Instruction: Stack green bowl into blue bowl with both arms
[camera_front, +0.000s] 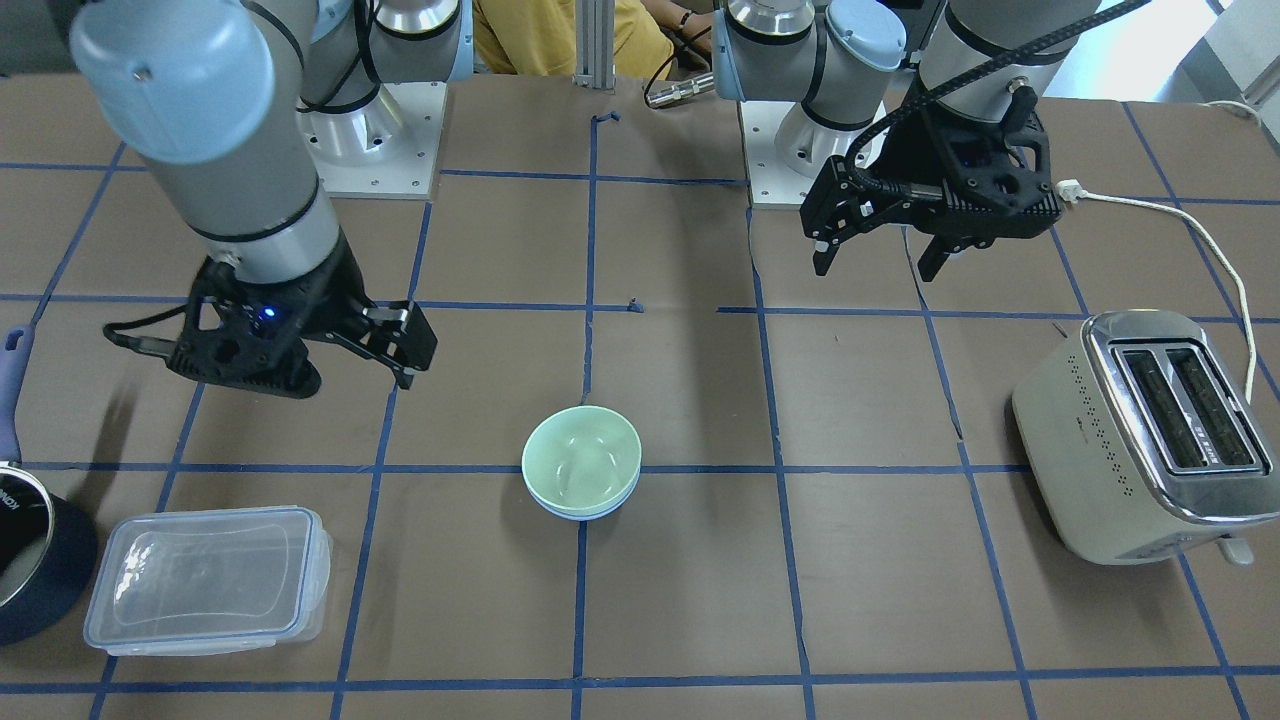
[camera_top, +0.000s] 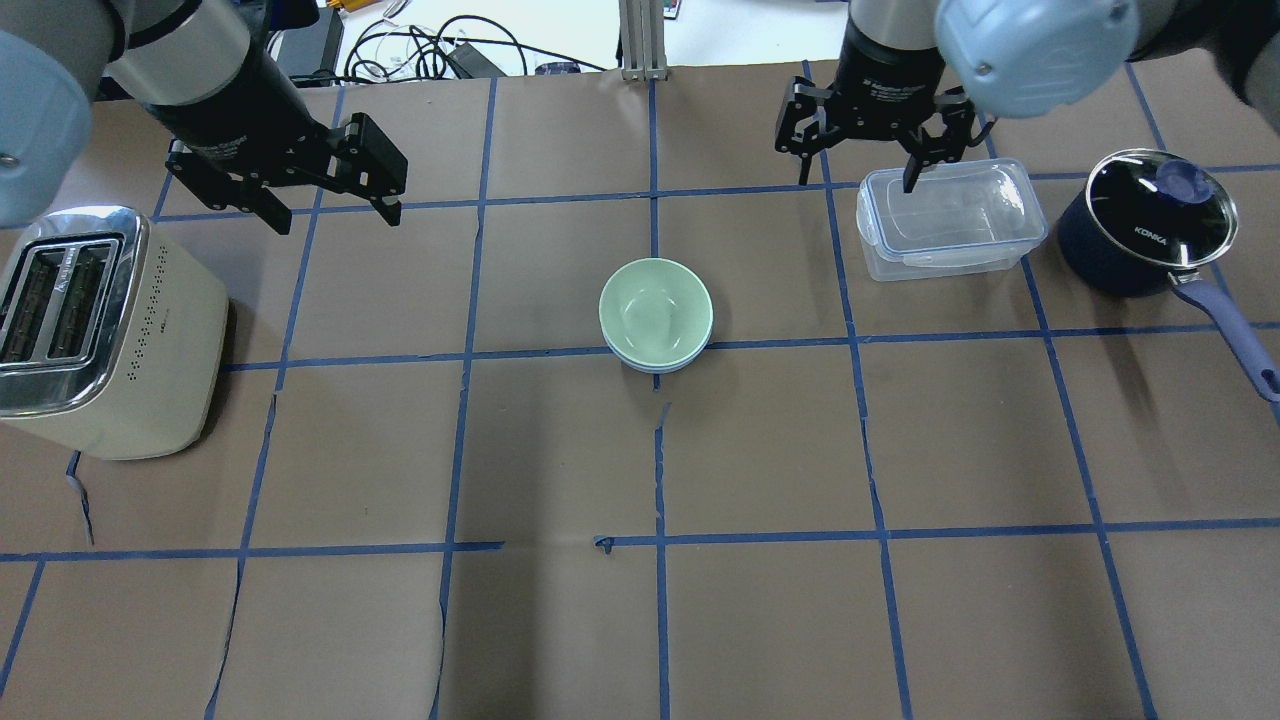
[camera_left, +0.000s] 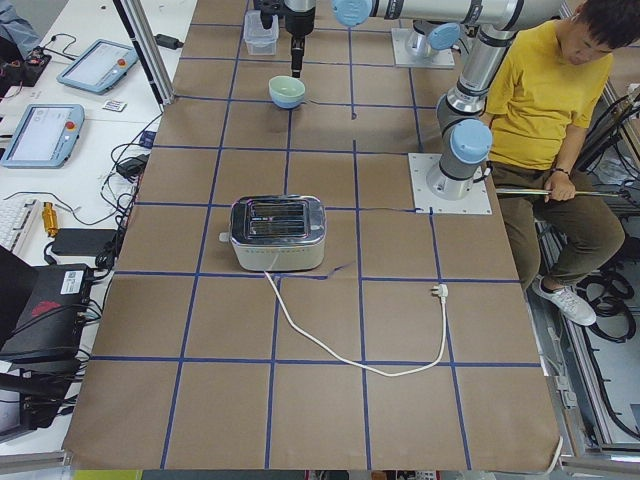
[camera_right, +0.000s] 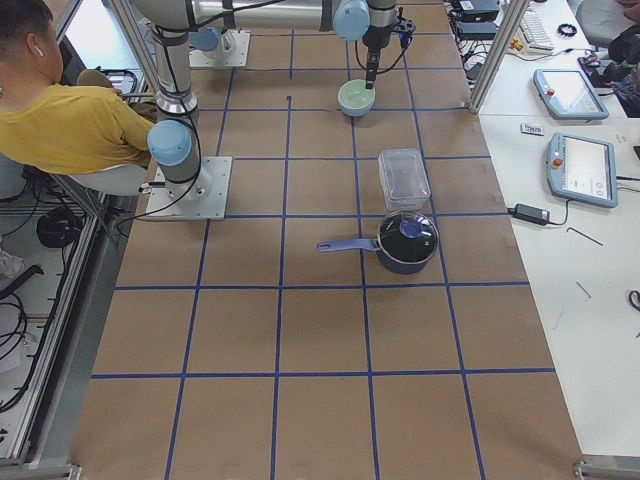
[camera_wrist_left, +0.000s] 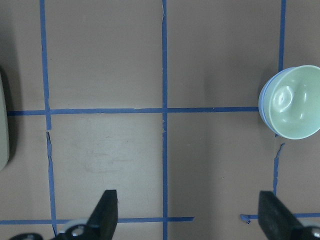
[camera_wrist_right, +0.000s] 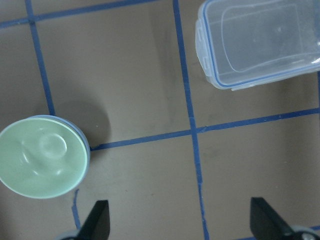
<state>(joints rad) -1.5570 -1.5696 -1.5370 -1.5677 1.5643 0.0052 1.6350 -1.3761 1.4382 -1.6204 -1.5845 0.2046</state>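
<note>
Nearest the front-facing camera, a clear lidded container (camera_front: 205, 575) is seen on the brown table (camera_front: 700, 600). A dark saucepan (camera_front: 40, 560) is set just beside it at that view's left edge, and a cream toaster (camera_front: 1140, 440) is placed well apart at the right, its 2 slots facing up.

Further back, at the table's middle, the green bowl (camera_front: 580, 460) is seated upright inside the blue bowl (camera_front: 580, 513), of which only a thin rim is shown beneath it. The pair is placed on a crossing of blue tape lines.

Beyond the bowls, both grippers are positioned above the table, well apart from the stack and from each other. The left gripper (camera_front: 875, 268) is spread wide with its 2 fingers pointing down, and nothing is gripped between them. The right gripper (camera_top: 857, 180), shown from overhead near the container, is likewise spread wide, and nothing is gripped by it.

Farthest back, the 2 arm bases (camera_front: 345, 135) are mounted on pale plates.
</note>
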